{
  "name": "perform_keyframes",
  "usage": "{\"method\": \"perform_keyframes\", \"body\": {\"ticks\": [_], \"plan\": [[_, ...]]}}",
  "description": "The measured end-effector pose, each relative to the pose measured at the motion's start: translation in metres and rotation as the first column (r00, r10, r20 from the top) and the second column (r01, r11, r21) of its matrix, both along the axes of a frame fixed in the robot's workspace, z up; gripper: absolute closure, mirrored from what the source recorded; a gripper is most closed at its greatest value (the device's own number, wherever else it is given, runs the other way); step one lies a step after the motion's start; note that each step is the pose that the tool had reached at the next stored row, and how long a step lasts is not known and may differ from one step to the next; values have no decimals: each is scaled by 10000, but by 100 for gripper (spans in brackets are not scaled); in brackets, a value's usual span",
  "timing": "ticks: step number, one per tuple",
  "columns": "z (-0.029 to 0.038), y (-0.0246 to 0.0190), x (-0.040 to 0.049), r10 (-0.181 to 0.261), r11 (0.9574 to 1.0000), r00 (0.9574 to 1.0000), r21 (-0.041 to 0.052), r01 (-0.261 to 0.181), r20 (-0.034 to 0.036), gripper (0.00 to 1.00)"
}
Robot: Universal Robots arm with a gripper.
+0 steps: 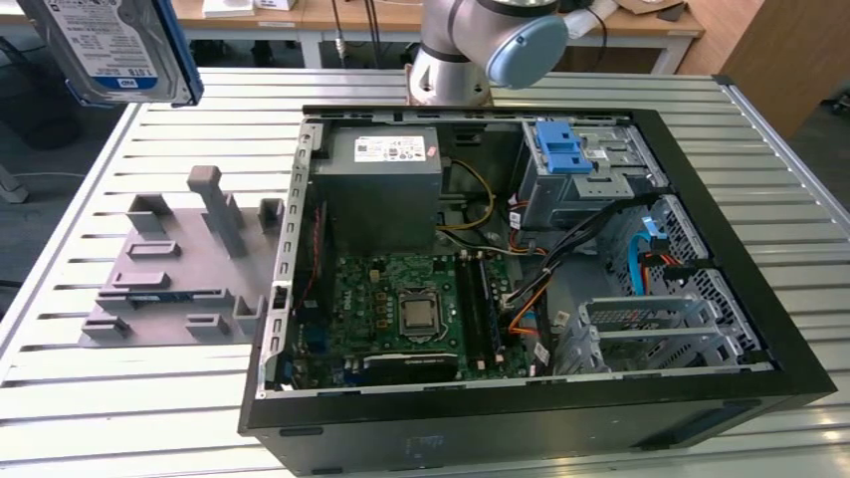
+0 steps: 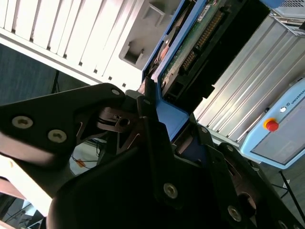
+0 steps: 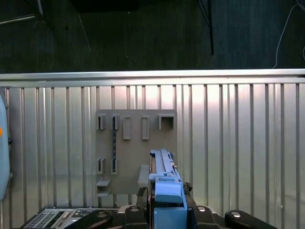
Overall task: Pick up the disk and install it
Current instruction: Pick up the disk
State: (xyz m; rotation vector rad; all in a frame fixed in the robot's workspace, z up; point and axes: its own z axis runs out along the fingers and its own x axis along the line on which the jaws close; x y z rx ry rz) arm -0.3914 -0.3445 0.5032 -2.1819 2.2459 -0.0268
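The disk hangs high above the table at the exterior view's far left, its white-and-blue label facing the camera and a blue rail along its edge. In the second wrist view my gripper is shut on the disk's blue-railed end, with the green circuit-board underside showing beyond the fingers. In the first wrist view the disk shows edge-on, sticking out of the gripper above the grey fixture plate. The open computer case lies on the table to the exterior view's right of the disk.
A grey fixture plate with upright slots lies on the slatted table, below the disk. Inside the case are a grey power-supply box, a motherboard, loose cables and a metal drive bay with a blue latch. The arm's base stands behind the case.
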Motion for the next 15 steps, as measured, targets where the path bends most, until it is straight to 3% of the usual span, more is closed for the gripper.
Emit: {"method": "perform_keyframes", "body": {"ticks": [15], "plan": [[0, -44, 137, 0, 10000, 10000, 0, 0, -2, 64]]}}
